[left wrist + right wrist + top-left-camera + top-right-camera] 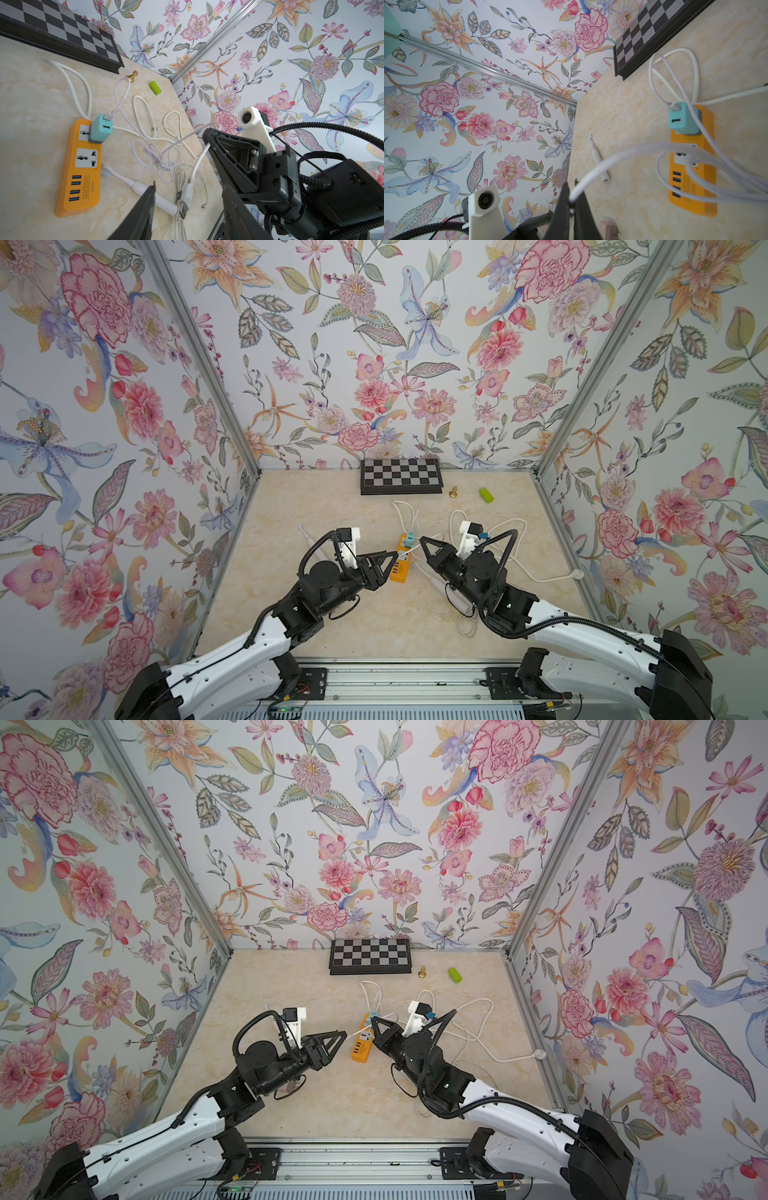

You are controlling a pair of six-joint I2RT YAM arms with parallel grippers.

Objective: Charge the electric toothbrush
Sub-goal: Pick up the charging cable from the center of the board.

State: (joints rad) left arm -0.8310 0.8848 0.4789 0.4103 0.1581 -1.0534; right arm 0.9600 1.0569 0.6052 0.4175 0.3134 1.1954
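One white electric toothbrush (141, 187) lies beside the orange power strip (81, 166), its handle half hidden behind a finger of my left gripper (191, 207). Another toothbrush (598, 160) lies nearer the left wall. My right gripper (572, 199) is shut on a white charging cable (612, 160) and holds it above the strip (401, 560). The cable's USB plug (186, 197) hangs between my left gripper's open jaws without touching them. In both top views the two grippers (395, 554) (422, 540) meet over the strip. A teal adapter (409, 537) with the charging cable's other end in it sits in the strip's far socket.
A folded chessboard (400, 481) lies at the back wall, with a gold pawn (454, 491) and a green cylinder (486, 494) to its right. Loose white cables (511, 531) sprawl over the right half of the table. Floral walls close in three sides.
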